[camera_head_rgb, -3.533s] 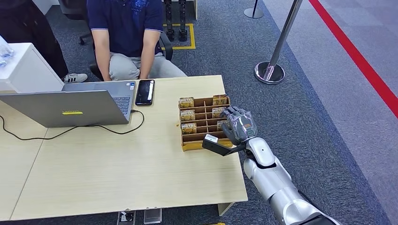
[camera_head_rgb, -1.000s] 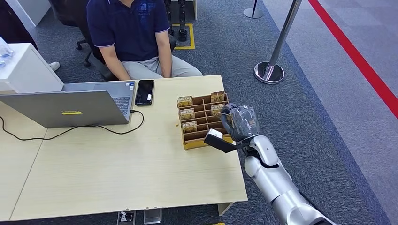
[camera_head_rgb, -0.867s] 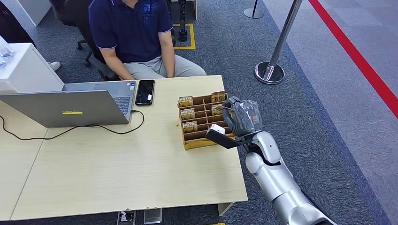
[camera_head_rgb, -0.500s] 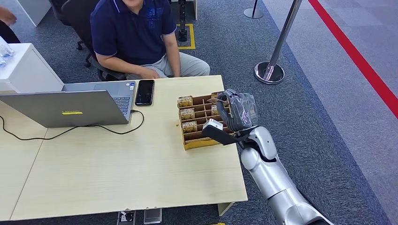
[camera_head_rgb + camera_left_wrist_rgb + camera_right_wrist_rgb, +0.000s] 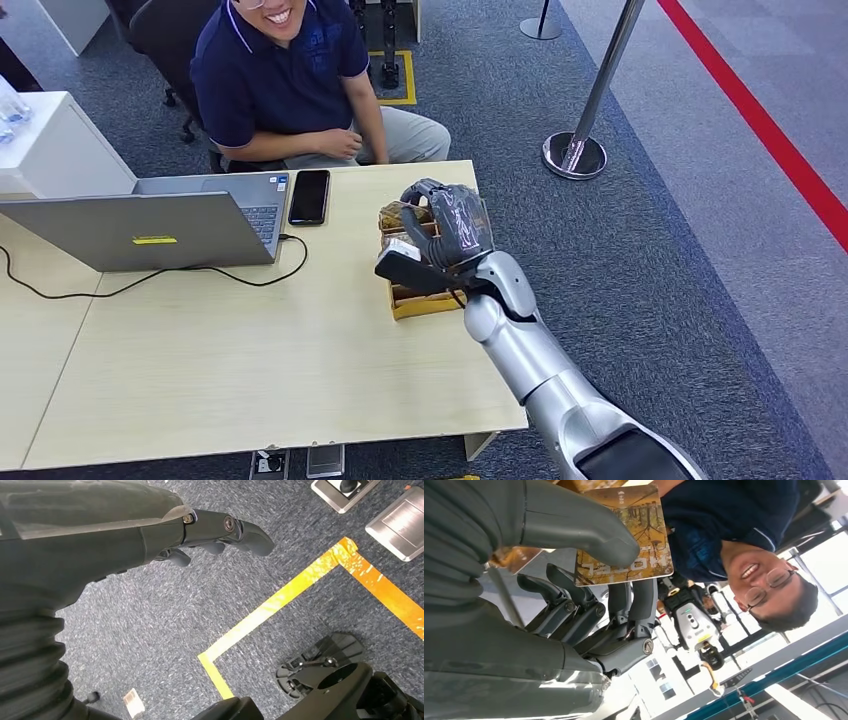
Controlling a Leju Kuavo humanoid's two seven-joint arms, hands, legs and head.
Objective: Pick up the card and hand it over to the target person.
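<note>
Right hand: your right hand grips the card, pinched under the thumb against the fingers; the wrist view shows the printed face plainly.
Card position: raised above the far end of the tray, near the right edge of the table, and clear of the slots.
Left hand: your left hand hangs over the carpet with fingers loosely curled and nothing in them; I cannot tell if it counts as closed or spread.
Person: seated at the far side of the table, left of the tray, hands together near the table edge; neither hand is extended to receive.
Step in hand: judged as transport. The pick looks complete and the card is on its way to the person; the handover is not yet made.
Next move: carry the card further and to the left, over the table toward the person, and present it with a free edge facing them. Hold the pinch until their hand has it.
Hazards: the phone lies near the path to the person, and the laptop is off to the left; keep the arm high over them. Remaining cards in the tray sit just below your hand; avoid brushing them.
</note>
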